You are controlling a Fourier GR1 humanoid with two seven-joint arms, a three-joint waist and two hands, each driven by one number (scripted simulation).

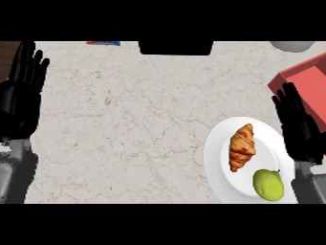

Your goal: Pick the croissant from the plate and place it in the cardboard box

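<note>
A golden-brown croissant [242, 147] lies on a white plate [222, 167] at the lower right of the counter, with a green fruit [268, 184] beside it on the same plate. A reddish box [319, 91] sits at the right edge, tilted, partly cut off by the view. My right hand [299, 129] is open with straight fingers, over the plate's right rim, just right of the croissant and left of the box. My left hand [17, 95] rests open at the left edge, fingers up.
A dark object [176, 47] sits at the top middle edge. A grey round object [292, 45] shows at the top right, and a small blue and red item [103, 43] at the top left. Pale marble counter [130, 119] spreads between the hands.
</note>
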